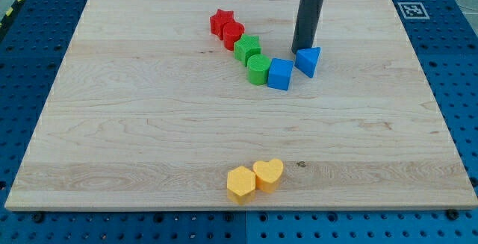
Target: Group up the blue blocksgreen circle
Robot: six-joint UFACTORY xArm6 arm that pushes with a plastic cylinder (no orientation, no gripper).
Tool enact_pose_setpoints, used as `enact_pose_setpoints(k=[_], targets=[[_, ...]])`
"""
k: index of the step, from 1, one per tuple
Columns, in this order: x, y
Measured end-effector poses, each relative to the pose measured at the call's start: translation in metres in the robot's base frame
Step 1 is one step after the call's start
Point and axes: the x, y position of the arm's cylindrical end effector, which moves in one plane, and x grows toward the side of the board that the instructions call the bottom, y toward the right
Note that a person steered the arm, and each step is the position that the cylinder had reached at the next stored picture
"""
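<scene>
The green circle (pixel 259 70) lies near the board's middle, toward the view's top. A blue cube (pixel 281 74) touches its right side. A blue triangle (pixel 308 60) sits just right of the blue cube, with a small gap. My tip (pixel 301 49) stands right behind the blue triangle, at its upper left edge, touching or nearly touching it. A green star-like block (pixel 246 49) sits up and left of the green circle, touching it.
Two red blocks, a star (pixel 221 22) and another (pixel 233 34), lie up and left of the green ones in one curved row. A yellow hexagon (pixel 240 183) and a yellow heart (pixel 268 174) lie together near the board's (pixel 112 124) bottom edge.
</scene>
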Motion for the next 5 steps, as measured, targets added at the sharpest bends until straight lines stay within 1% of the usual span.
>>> enact_pose_setpoints(k=[1, 2, 3, 4, 5], targets=[[-0.008, 0.039], [0.016, 0.099], [0.049, 0.118], [0.050, 0.108], [0.037, 0.091]])
